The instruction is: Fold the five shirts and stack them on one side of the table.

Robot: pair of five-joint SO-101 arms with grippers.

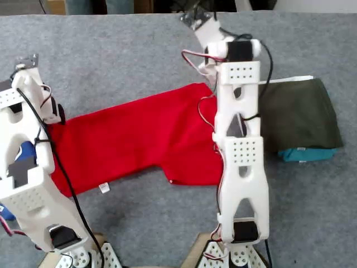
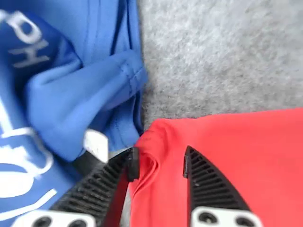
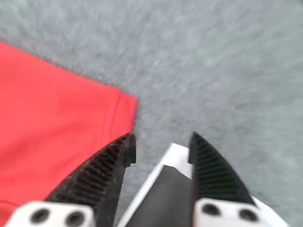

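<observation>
A red shirt (image 1: 139, 139) lies spread flat across the middle of the grey table. My left gripper (image 2: 160, 158) is open at the shirt's left end, its fingers either side of a raised fold of the red shirt (image 2: 222, 142). A crumpled blue shirt (image 2: 61, 94) lies right beside that fold. My right gripper (image 3: 161, 142) is open just off a far corner of the red shirt (image 3: 57, 123), over bare table. Something dark with a white edge (image 3: 165, 189) lies on the table below its fingers.
A folded dark green shirt (image 1: 301, 111) rests on a teal one (image 1: 307, 153) at the table's right side. The left arm (image 1: 28, 167) and the right arm (image 1: 240, 145) each reach over the red shirt. Bare grey table (image 1: 111, 56) lies at the back.
</observation>
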